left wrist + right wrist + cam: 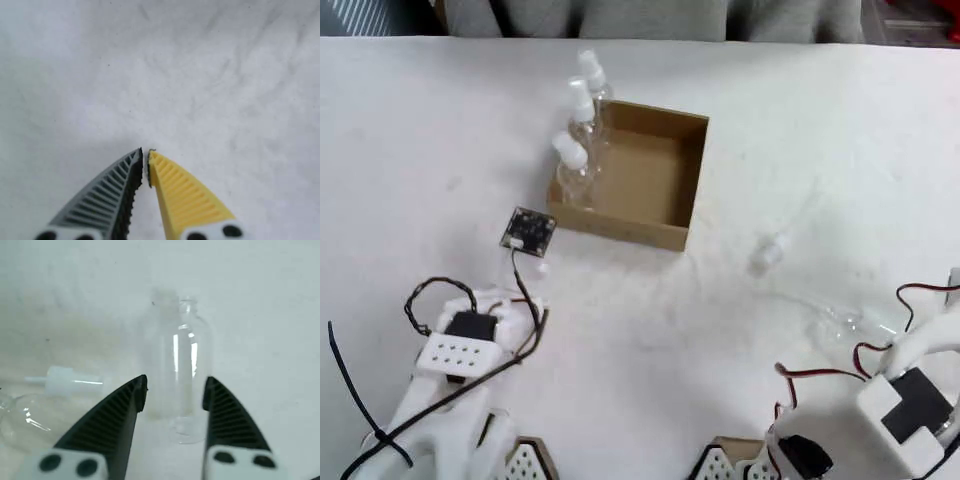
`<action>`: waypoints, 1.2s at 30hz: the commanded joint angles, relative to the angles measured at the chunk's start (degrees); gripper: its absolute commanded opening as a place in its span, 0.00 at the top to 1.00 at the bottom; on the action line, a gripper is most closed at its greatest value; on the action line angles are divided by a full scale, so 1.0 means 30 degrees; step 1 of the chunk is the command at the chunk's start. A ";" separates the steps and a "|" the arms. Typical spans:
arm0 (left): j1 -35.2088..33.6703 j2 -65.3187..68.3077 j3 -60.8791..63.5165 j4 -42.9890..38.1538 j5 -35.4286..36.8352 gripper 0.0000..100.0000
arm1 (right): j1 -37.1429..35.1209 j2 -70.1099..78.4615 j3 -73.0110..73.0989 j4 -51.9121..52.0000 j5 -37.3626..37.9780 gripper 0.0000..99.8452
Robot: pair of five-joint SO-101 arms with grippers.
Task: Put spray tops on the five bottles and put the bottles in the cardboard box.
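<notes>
Lying just ahead of the right gripper, its fingers parted and empty, an uncapped bottle points its neck away, well apart from the cardboard box. The left gripper is pinched together on nothing; the right arm is judged nearer.

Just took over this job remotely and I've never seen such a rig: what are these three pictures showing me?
Two small robot arms sit side by side at a white table. The high view looks down from above; the other two pictures come from a camera on each arm's wrist. The left gripper is shut on nothing, above bare table. The right gripper is open; a clear bottle without a top sits just ahead of its fingers, not gripped. Beside it lie a spray top and another bottle. Across the table is the cardboard box, with three topped bottles along one wall.
</notes>
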 commanded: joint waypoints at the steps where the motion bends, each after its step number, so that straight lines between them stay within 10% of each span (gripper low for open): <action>1: -0.0132 -0.0571 -0.0205 -0.0440 -0.0147 0.97 | 0.1040 -0.1128 -0.0234 -0.0806 -0.0410 0.98; 16: -0.0132 -0.0571 -0.0205 -0.0440 -0.0147 0.97 | -0.5055 -0.3590 -0.0557 0.7516 -0.4542 0.97; 27: -0.0132 -0.0571 -0.0205 -0.0440 -0.0147 0.97 | -1.2996 -0.2769 0.1407 0.2154 -1.0930 0.80; 36: -0.0132 -0.0571 -0.0205 -0.0498 -0.0147 0.97 | -1.4462 0.2740 0.0586 -0.1861 -1.3861 0.80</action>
